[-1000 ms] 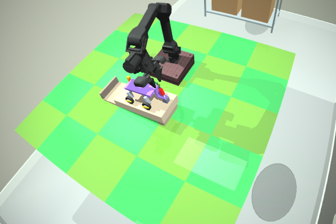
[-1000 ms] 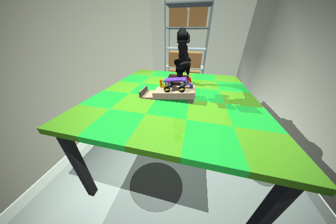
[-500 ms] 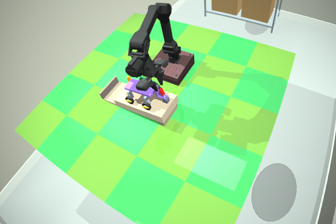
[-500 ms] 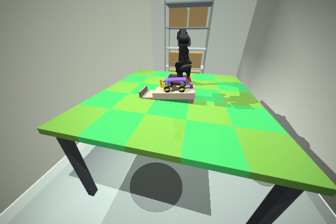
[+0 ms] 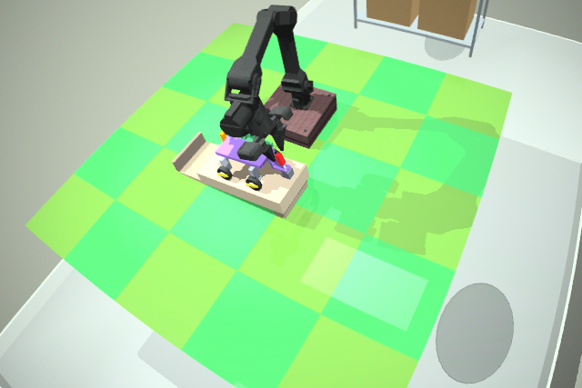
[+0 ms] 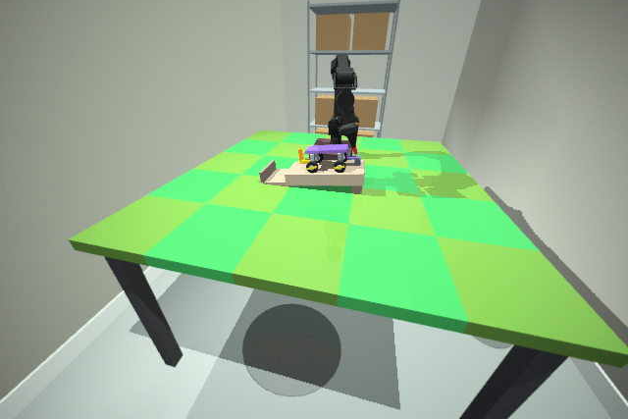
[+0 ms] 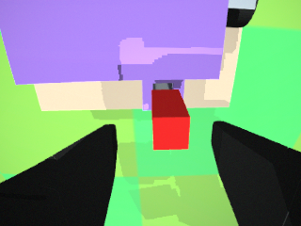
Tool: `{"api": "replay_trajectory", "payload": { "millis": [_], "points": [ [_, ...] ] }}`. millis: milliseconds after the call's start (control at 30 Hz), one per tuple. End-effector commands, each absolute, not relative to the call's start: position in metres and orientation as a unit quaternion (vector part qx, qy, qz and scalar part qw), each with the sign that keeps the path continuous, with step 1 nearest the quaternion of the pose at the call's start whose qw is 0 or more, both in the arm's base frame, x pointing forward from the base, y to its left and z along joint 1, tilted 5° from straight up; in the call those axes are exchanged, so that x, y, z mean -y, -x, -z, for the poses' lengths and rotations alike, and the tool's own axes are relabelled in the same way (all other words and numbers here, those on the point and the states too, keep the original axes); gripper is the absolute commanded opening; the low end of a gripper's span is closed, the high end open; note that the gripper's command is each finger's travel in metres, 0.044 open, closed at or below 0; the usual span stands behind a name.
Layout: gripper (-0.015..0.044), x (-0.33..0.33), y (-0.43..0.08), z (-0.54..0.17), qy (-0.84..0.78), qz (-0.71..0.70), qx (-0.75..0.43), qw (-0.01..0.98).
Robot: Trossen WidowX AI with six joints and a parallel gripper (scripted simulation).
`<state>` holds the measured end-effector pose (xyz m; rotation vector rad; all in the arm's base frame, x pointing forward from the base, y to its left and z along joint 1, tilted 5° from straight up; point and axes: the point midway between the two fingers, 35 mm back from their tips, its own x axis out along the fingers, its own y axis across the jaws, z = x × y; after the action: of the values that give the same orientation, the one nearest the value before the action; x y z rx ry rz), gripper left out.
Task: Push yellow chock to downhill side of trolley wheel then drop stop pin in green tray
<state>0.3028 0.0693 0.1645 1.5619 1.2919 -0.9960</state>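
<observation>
The purple trolley [image 5: 230, 147] [image 6: 327, 149] [image 7: 113, 28] stands on the pale ramp [image 5: 263, 195] [image 6: 324, 180] [image 7: 71, 96]. The red-headed stop pin [image 5: 280, 158] [image 6: 354, 150] [image 7: 170, 133] stands at its uphill end. My gripper [image 5: 278, 153] [image 7: 165, 133] is open at the pin, with one fingertip on each side of the red head in the wrist view; nothing shows gripped. The chock's orange handle [image 5: 223, 136] [image 6: 300, 154] stands upright at the trolley's downhill end, on the far side. Its contact with a wheel is hidden. The green tray [image 5: 248, 137] is mostly hidden behind the trolley.
A raised end board [image 5: 187, 151] [image 6: 267, 171] closes the ramp's low end. The arm's dark wooden base [image 5: 306, 121] is behind the ramp. A shelf with boxes [image 5: 444, 10] [image 6: 370, 31] stands beyond the table.
</observation>
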Motion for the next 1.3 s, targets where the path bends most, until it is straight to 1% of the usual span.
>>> {"api": "replay_trajectory", "payload": {
  "millis": [0, 800, 967, 1267],
  "points": [
    [0.019, -0.071, -0.303, -0.157, -0.624, 0.403, -0.518, 0.424],
    [0.019, -0.08, -0.306, -0.129, -0.624, 0.403, -0.518, 0.424],
    [0.0059, -0.08, -0.307, -0.133, -0.625, 0.399, -0.519, 0.425],
    [0.0, -0.08, -0.307, -0.133, -0.625, 0.399, -0.519, 0.425]
  ]
}}
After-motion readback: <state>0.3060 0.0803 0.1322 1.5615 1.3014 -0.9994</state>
